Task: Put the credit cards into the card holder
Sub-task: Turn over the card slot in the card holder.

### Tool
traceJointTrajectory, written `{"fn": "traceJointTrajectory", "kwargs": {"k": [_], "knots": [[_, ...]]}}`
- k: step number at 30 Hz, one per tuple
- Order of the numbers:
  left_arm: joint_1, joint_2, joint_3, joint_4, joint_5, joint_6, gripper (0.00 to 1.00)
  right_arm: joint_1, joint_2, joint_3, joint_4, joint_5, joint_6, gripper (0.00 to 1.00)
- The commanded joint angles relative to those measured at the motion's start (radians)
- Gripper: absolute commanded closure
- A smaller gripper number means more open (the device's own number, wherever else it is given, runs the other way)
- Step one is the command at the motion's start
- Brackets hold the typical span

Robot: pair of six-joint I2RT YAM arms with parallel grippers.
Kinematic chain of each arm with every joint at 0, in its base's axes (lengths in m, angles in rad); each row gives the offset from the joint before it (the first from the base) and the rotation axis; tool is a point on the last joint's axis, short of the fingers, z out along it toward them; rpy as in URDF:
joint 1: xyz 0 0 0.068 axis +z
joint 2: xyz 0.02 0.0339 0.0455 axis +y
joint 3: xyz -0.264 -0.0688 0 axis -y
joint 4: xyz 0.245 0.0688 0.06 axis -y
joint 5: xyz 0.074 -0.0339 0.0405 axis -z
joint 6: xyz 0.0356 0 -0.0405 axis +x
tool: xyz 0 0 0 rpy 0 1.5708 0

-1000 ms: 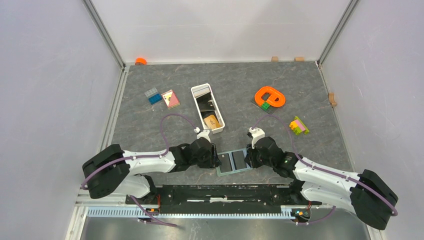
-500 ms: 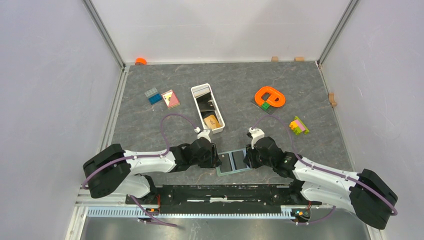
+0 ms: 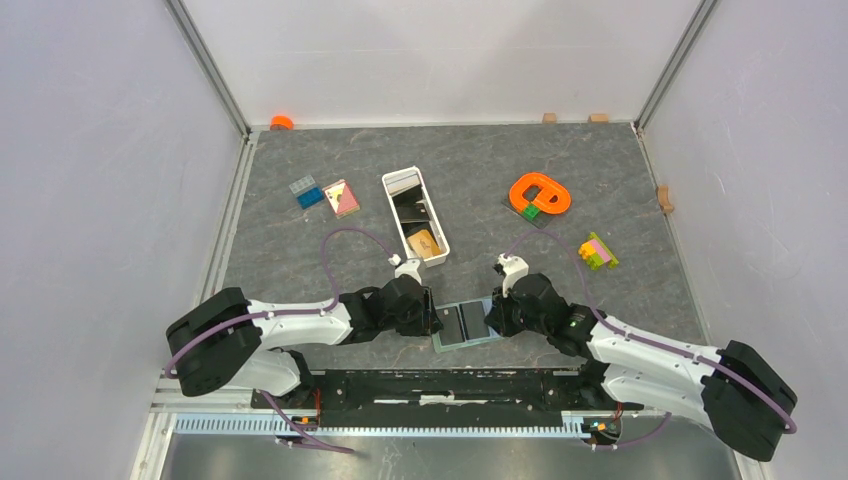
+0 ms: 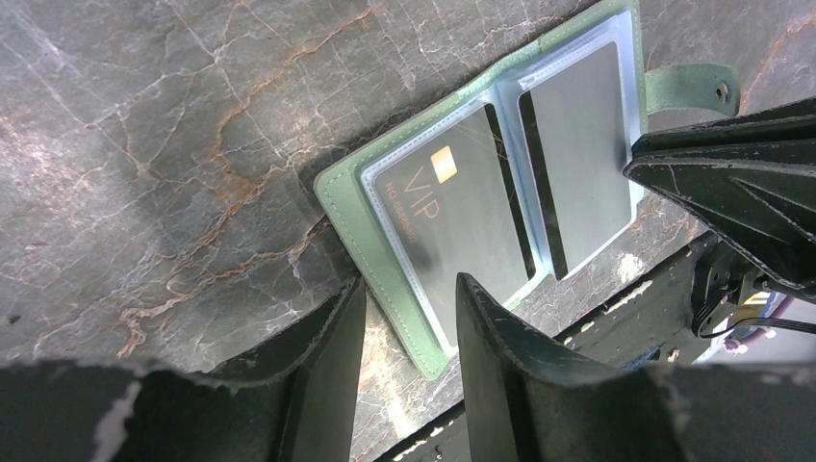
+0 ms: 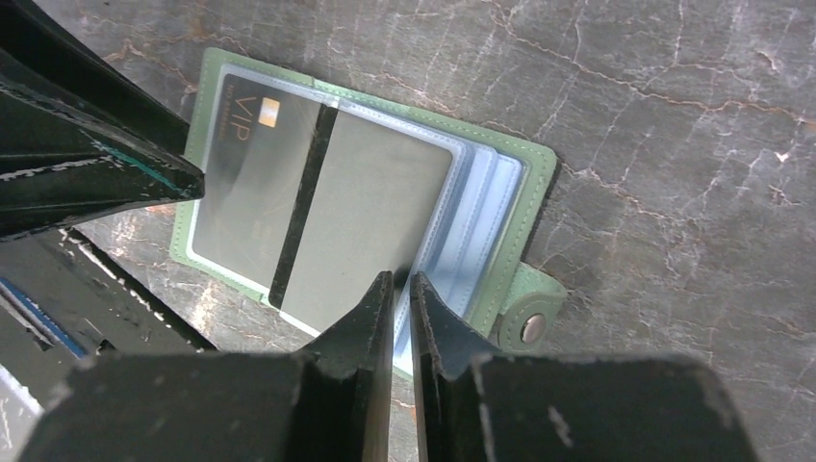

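Table (image 3: 600,180): tray (image 3: 396,215) mid, holder (image 4: 361,226) open flat at near edge, between the arms. Left gripper (image 4: 409,284) jaws apart, straddling holder's left edge. Right gripper (image 5: 401,279) jaws nearly together at grey card (image 5: 375,221) edge; can't tell if gripping. VIP card (image 4: 452,221) in left sleeve.

The left tool (image 3: 434,320) and right tool (image 3: 491,318) flank the card holder (image 3: 462,325); white tray (image 3: 401,181) stands behind.

A robotics lab cell: plain pale walls (image 3: 100,150) on aluminium posts (image 3: 208,65) enclose a grey marbled table (image 3: 480,160); two robot arms (image 3: 290,322) bolted along the bottom edge; toy blocks (image 3: 598,251) at right.
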Motion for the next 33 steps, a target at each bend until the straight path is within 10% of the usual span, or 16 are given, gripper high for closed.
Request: {"fn": "traceJointTrajectory", "kwargs": {"k": [1,33], "knots": [[0.005,0.012,-0.004,0.010,0.001,-0.023,0.54,-0.002,-0.030,0.000,0.057,-0.036,0.012,0.85],[0.014,0.004,-0.040,0.069,0.014,-0.036,0.55,0.049,0.051,0.007,0.288,-0.172,0.039,0.77]]}}
